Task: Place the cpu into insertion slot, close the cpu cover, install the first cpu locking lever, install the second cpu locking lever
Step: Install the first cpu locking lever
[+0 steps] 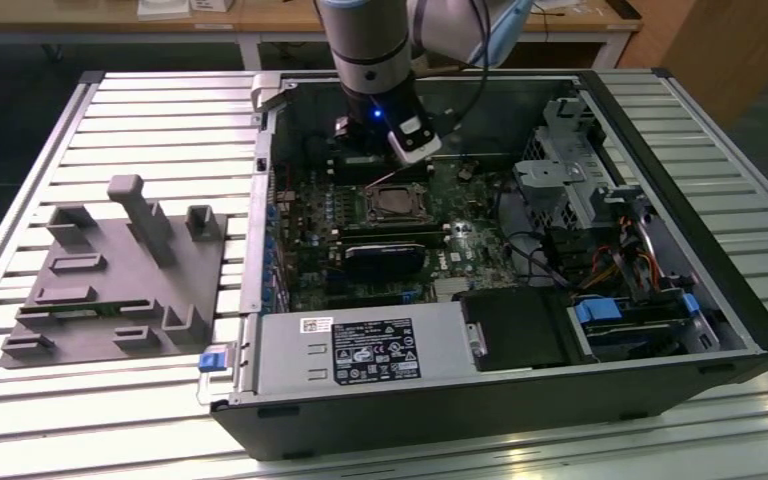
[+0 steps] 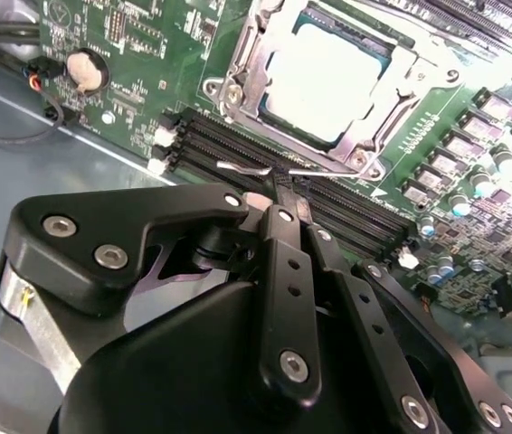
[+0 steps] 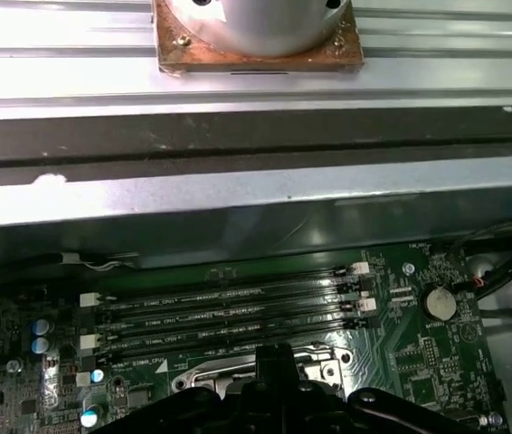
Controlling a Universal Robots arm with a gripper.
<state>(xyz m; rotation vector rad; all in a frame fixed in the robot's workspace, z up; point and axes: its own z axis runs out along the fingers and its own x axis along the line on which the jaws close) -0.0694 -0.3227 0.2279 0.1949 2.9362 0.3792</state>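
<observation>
second wrist view: my claw is black jointed metal links with round bolt heads. its two fingers are drawn together with nothing seen between them, and the tips hang over the long black memory slots just beside the socket. the cpu, a flat square with a pale matte metal top, sits in the insertion slot. the cpu cover, a thin shiny silver frame with an open window, lies flat around it. a thin bent wire lever ends near my tips, cannot tell if touching. the green motherboard carries a round silver coin cell. exterior view: the open black computer case stands on a ribbed metal table, with a grey blocky fixture plate beside it.
</observation>
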